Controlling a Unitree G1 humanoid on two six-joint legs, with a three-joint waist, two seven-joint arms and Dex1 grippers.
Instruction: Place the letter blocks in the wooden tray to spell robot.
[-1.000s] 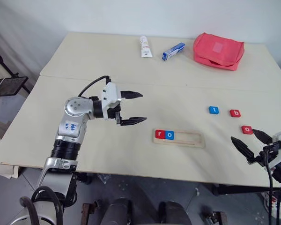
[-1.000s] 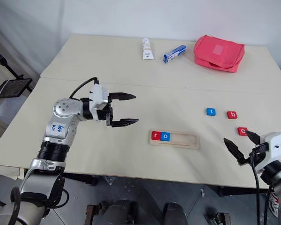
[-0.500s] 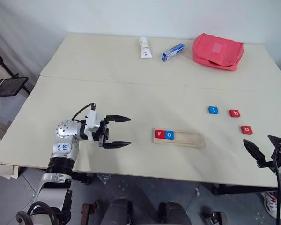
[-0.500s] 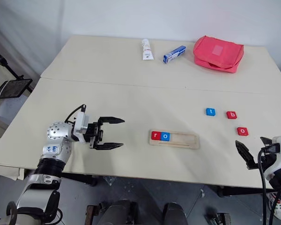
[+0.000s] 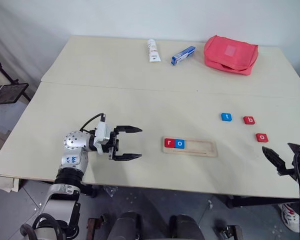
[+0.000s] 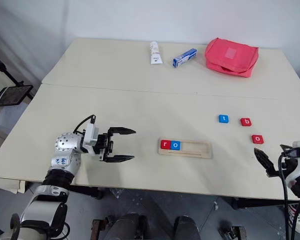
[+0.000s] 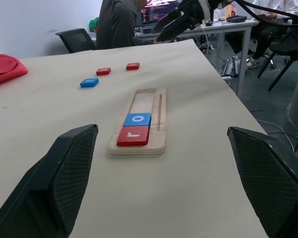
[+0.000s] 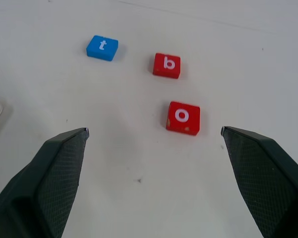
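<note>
From the head camera, the long light-wood tray lies on the beige table with a red "r" block and a blue "o" block filling its left end, while the left gripper hovers spread and empty to the tray's left. In the left wrist view, both filled blocks sit one behind the other in the tray's near end. In the right wrist view, the right gripper, fingers wide apart and empty, faces the loose blue "t" block, red "b" block and red "o" block.

Silver-grey left arm with black cable loop, blue-marked sticker (writing unreadable), black textured jaws
</note>
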